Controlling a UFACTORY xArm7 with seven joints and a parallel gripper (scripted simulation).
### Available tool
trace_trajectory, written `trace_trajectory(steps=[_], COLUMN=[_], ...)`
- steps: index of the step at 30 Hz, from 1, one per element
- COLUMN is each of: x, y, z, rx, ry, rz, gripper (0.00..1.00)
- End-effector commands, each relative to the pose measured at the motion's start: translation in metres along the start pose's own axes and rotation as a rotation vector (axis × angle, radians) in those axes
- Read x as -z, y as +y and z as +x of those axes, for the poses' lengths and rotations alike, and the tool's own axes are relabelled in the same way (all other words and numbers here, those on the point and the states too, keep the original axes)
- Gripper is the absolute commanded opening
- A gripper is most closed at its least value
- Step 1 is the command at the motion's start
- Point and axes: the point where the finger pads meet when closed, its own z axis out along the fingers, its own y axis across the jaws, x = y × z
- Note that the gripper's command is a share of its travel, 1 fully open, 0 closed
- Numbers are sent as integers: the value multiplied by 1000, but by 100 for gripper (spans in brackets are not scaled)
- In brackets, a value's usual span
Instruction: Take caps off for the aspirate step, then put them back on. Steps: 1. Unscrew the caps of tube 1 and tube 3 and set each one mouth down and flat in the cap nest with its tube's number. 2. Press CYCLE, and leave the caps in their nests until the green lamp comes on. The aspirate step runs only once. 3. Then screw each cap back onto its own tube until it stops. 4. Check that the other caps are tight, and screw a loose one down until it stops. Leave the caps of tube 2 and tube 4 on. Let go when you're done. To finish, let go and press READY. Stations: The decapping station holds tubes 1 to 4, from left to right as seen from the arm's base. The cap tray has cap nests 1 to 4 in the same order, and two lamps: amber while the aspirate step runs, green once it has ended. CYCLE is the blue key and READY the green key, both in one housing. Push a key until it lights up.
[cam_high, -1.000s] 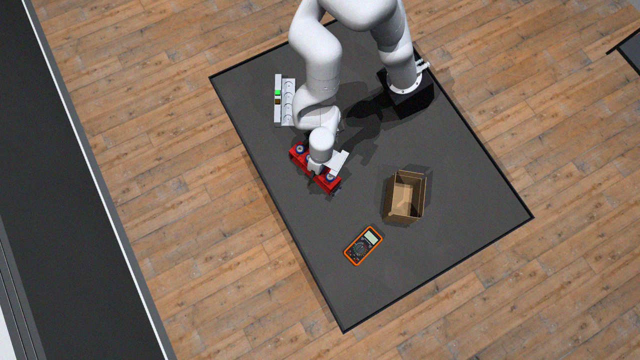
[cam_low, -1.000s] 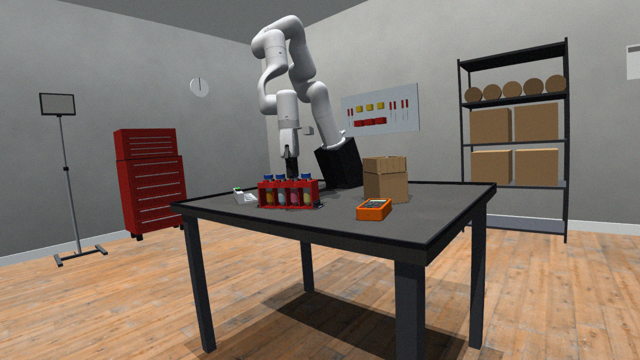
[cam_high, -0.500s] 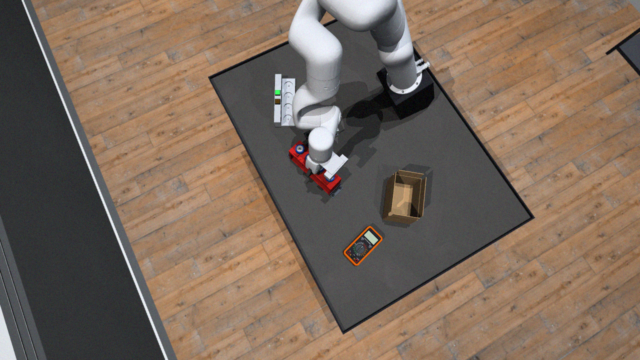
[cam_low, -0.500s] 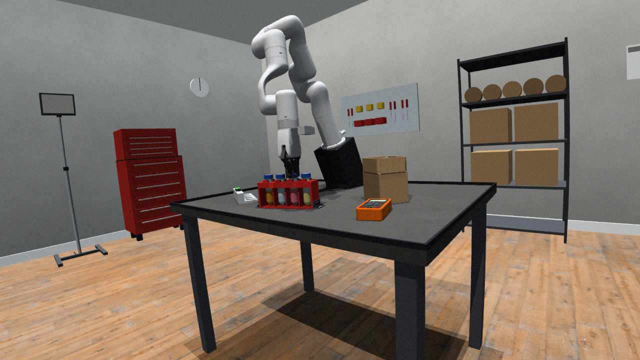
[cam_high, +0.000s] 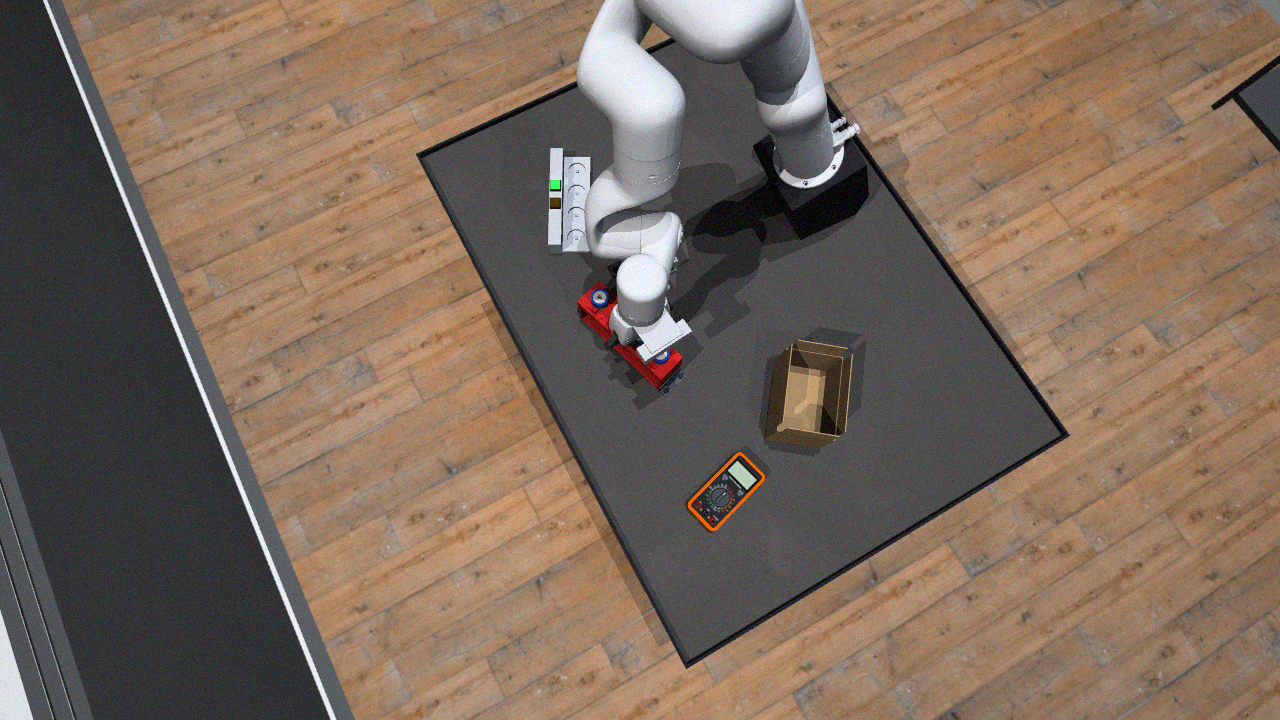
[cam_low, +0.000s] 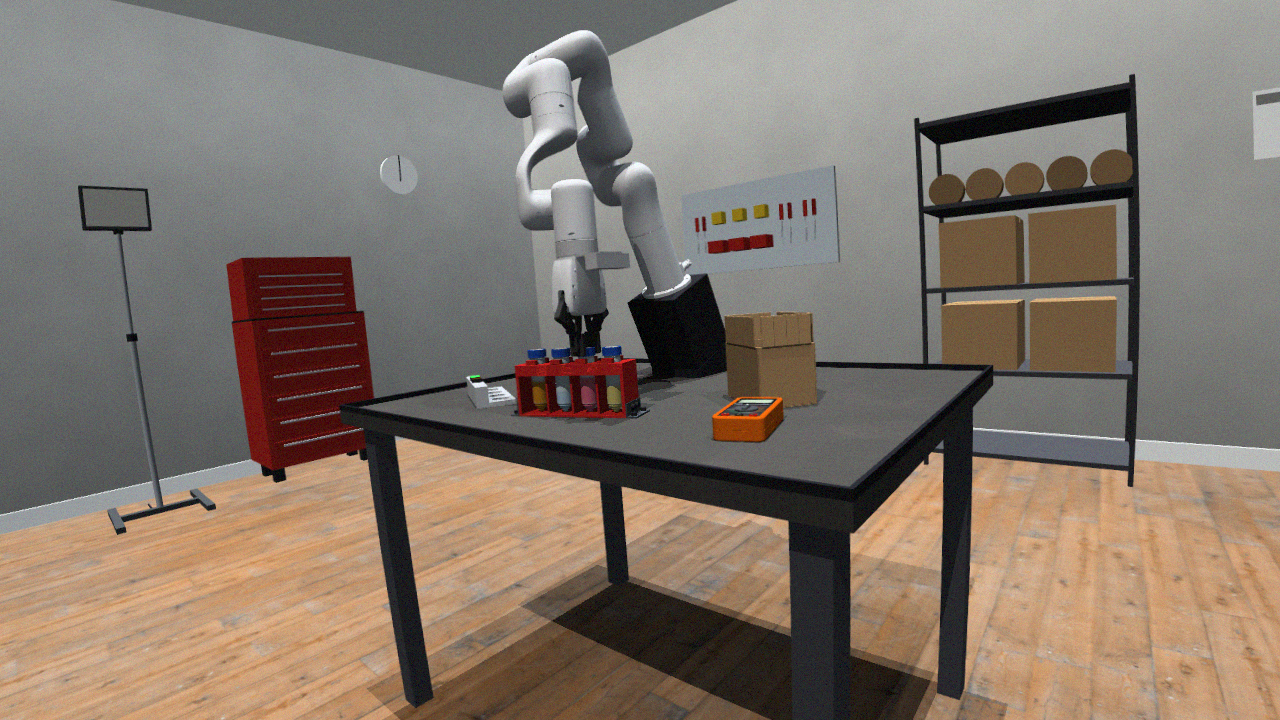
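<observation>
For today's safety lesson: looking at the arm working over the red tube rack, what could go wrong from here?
1. The hand is shut on the third cap; its neighbours stand close, so a sideways move could knock them.
2. Twisting could drag the red rack.
3. From above, the wrist hides the grip, so a slip could go unnoticed.

I see a dark grey tabletop (cam_low: 877, 402) carrying the red decapping station (cam_low: 577, 394), the white cap tray (cam_low: 487, 394) beside it, an orange multimeter (cam_low: 747, 418), an open cardboard box (cam_low: 769, 358), and the arm's black pedestal (cam_low: 689, 335) at the rear.
</observation>
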Motion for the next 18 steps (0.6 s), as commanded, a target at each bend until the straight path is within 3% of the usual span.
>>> trace_trajectory(steps=[1, 13, 18], x=[1, 1, 15], y=[1, 1, 1], z=[0, 0, 0], rx=[-19, -19, -19], ry=[-5, -5, -5], rz=[-10, -10, -10], gripper=[46, 46, 46])
